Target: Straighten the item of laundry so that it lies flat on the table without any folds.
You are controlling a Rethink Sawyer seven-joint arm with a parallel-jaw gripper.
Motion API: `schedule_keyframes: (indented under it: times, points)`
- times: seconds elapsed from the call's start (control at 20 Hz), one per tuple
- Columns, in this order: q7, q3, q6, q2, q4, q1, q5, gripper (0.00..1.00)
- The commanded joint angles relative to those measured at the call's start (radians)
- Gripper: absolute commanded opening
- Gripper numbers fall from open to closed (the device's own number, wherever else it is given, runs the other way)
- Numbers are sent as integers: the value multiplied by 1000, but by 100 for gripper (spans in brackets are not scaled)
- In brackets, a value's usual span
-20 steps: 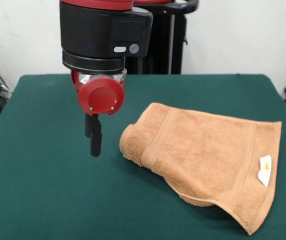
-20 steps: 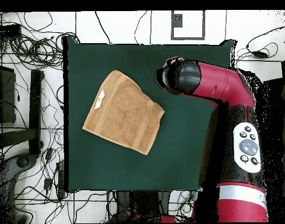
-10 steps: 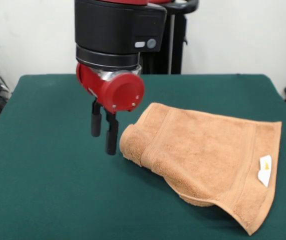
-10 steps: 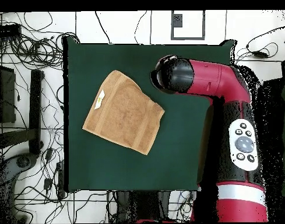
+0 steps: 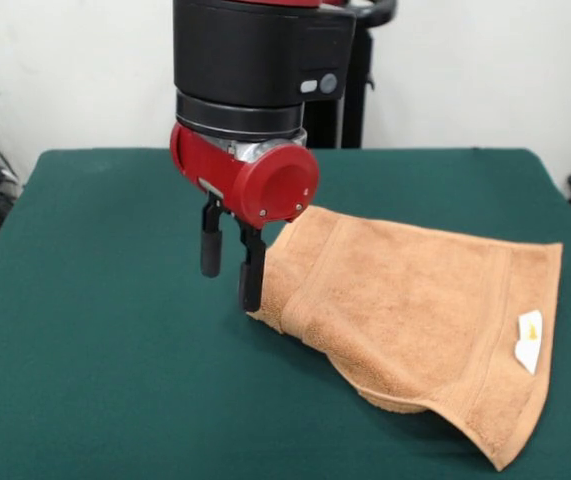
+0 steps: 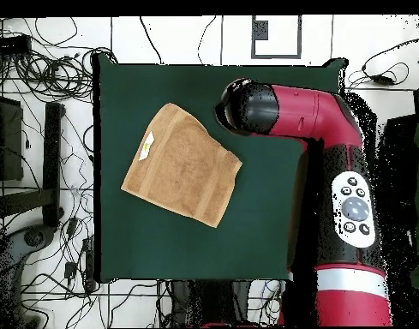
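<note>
Lying on the dark green table (image 5: 85, 380), toward the right side in the front view: an orange-tan terry towel (image 5: 415, 310), folded over on itself, showing a rolled, bulging fold at its left end. Spreading flatter toward the right edge, carrying woven border bands and a small white label (image 5: 529, 342).

Bare table (image 5: 95, 390) beside tool (image 5: 231, 275); towel (image 5: 415, 300) blocks other side.

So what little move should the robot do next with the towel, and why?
Probably ease the gripper down and a bit further onto the towel's rolled-up edge, then close. The jaws are open right beside that fold, the fingertips still clear of it, and the fold is what keeps the towel from lying flat on the table.
</note>
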Motion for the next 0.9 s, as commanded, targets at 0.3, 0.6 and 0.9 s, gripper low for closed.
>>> schedule_keyframes:
  times: [0.3, 0.6, 0.9]
  points:
    - [-237, 134, 58, 16, 146, -21, 2, 100]
    - [-147, 113, 36, 19, 167, -7, 21, 100]
    - [-83, 98, 54, 33, 166, 6, 49, 100]
